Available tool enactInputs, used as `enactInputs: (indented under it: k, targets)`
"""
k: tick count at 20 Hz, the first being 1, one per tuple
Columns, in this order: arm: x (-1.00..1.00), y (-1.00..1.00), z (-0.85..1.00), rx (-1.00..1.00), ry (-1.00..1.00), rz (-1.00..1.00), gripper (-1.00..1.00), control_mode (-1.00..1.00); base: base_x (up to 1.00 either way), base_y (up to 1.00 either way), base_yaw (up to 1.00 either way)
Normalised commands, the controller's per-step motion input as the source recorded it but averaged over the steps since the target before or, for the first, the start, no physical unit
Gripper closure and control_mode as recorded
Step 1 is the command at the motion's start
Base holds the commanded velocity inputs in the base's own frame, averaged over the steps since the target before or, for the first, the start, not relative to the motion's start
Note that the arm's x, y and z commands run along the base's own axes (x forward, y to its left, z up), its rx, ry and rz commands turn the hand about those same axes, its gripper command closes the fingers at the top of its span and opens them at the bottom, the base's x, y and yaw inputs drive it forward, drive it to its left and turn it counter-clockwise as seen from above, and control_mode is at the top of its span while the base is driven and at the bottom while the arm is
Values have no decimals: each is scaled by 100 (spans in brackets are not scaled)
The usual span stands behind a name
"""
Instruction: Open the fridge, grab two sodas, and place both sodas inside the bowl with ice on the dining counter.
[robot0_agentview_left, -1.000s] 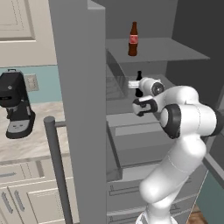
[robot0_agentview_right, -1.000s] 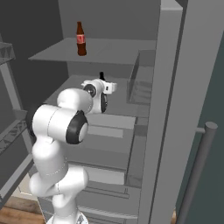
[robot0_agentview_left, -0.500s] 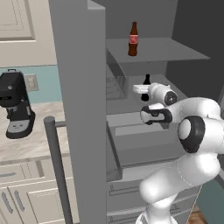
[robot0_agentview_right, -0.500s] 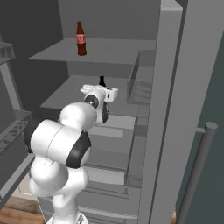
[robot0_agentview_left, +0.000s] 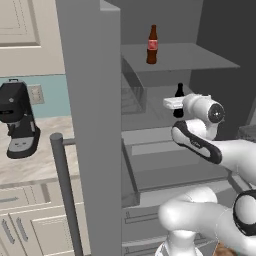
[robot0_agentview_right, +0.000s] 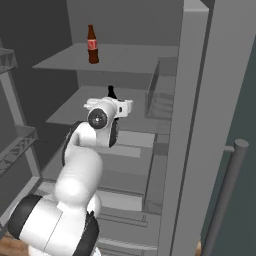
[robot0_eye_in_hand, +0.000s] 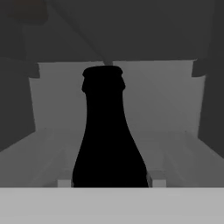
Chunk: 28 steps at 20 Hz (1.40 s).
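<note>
fridge (robot0_agentview_left: 95, 100) – doors open | gripper (robot0_eye_in_hand: 109, 181) – closed around a soda bottle (robot0_eye_in_hand: 108, 135) at its lower body, bottle upright over the middle shelf (robot0_agentview_right: 75, 112) | second soda bottle (robot0_agentview_left: 152, 45) – standing on the top shelf (robot0_agentview_left: 190, 56), well above the hand

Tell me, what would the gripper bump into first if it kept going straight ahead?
Probably nothing at first: the soda bottle already sits between the gripper's fingertips. Beyond the bottle is the fridge's back wall; how far off is hard to judge.
</note>
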Motion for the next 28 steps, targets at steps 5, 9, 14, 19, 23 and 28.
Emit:
enactInputs:
  k: [5,9,14,19,23,28]
  targets:
    - [-97,0,77,-1,22,0,100,-100,0,0,0]
    - [-96,0,57,-2,25,0,100,-100,0,0,0]
    - [-100,0,2,-3,12,0,100,-100,0,0,0]
    - [-99,0,-10,-1,1,0,100,-100,0,0,0]
    - [-91,-3,-16,-1,-1,0,100,-100,0,0,0]
    - [-23,4,-17,-9,1,2,100,-100,0,0,0]
